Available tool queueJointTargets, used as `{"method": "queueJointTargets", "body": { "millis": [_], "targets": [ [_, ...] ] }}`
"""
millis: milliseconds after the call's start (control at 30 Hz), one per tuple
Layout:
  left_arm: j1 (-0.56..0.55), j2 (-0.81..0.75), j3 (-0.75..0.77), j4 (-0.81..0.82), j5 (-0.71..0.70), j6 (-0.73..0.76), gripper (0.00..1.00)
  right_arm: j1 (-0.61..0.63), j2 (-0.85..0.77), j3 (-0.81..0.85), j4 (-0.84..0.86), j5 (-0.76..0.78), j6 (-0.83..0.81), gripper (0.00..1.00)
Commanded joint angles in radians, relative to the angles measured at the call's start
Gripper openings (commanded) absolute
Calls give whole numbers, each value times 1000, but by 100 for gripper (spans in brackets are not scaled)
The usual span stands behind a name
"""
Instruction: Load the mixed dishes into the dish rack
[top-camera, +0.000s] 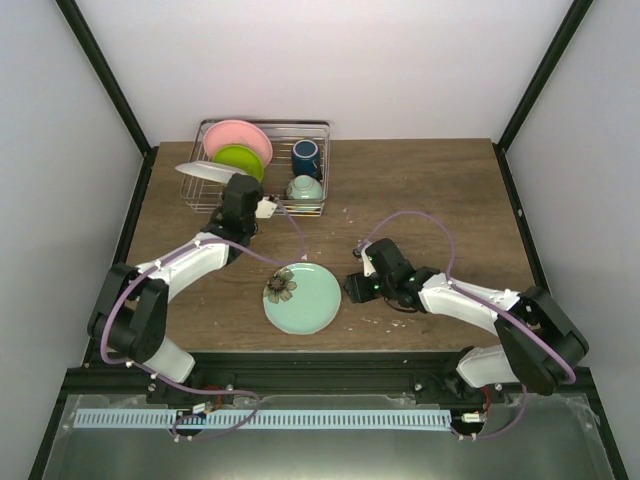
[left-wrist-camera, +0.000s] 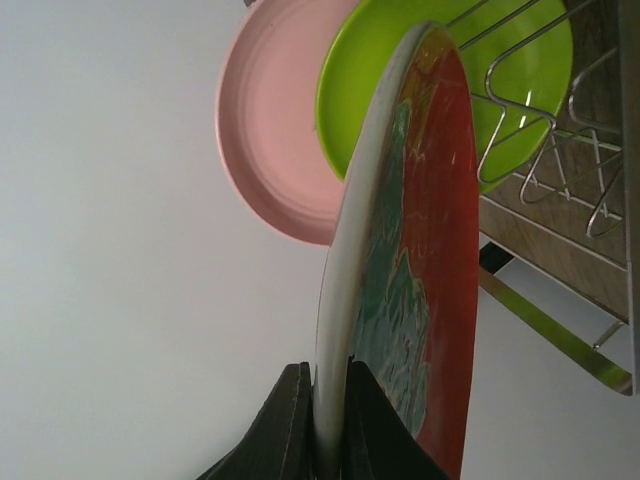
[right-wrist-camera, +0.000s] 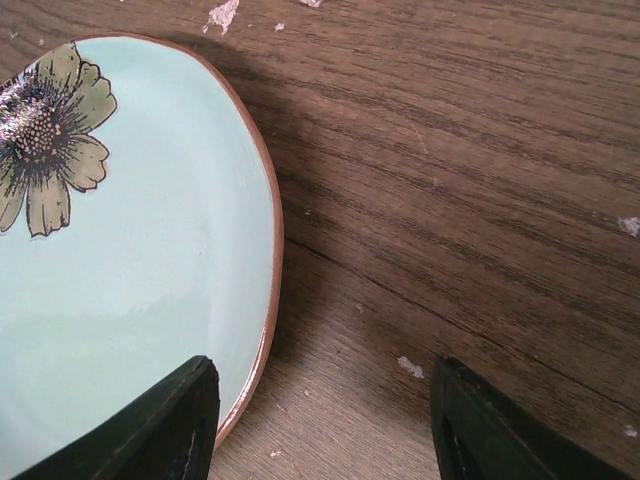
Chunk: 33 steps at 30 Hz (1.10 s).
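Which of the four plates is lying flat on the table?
The mint plate with the olive flower, beside the right fingers. The pink plate and lime-green plate stand in the rack; the left fingers pinch the red-and-teal plate on edge.

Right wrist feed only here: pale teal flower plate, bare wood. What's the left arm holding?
Observer: The left gripper is shut on the red-and-teal floral plate, holding it on edge.
Operator: Where, relative to the rack?
Observer: At the left front corner of the dish rack, just in front of the lime-green plate. I can't tell whether it sits in a slot.
Operator: What's loaded so far?
Observer: The pink plate and the lime-green one stand at the left. The dark blue cup and mint-green bowl are at the right.
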<state>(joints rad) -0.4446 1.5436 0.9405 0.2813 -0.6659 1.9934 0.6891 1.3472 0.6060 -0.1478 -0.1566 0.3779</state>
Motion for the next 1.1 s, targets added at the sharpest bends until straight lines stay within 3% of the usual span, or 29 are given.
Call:
{"method": "queueJointTargets", "body": {
  "millis": [0,400,1067],
  "targets": [
    [3,-23,101,107,-45,23,0,-7,-2,22,16,-3,-10,59],
    [3,-37,115,9,-47,-56,0,-8,2,13,24,-9,-5,59],
    [3,47,185,39,-119,-88,0,-9,32,6,42,-18,-14,59]
  ]
}}
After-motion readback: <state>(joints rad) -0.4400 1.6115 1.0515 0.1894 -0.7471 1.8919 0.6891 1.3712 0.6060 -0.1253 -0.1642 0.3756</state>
